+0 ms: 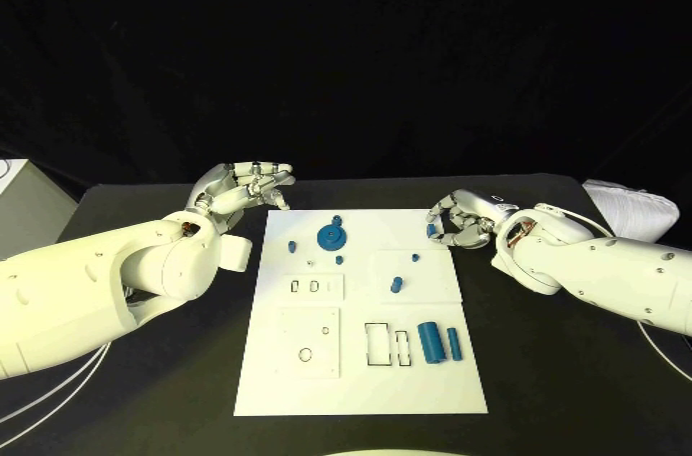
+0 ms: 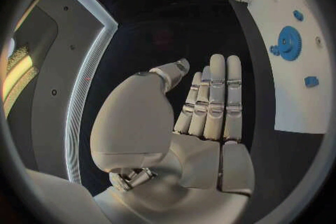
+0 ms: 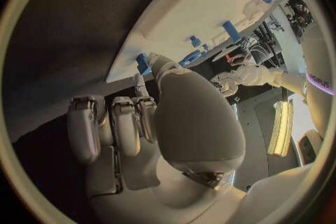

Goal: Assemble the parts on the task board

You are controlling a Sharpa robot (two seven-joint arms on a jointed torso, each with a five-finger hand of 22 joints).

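While the white task board [image 1: 361, 376] is lying in the middle of the black surface [image 1: 577, 376], the left hand [image 1: 245, 186] is hovering empty at its upper left corner, fingers apart, and the right hand [image 1: 462, 219] is pinching a small blue part [image 1: 433, 231] at its upper right edge
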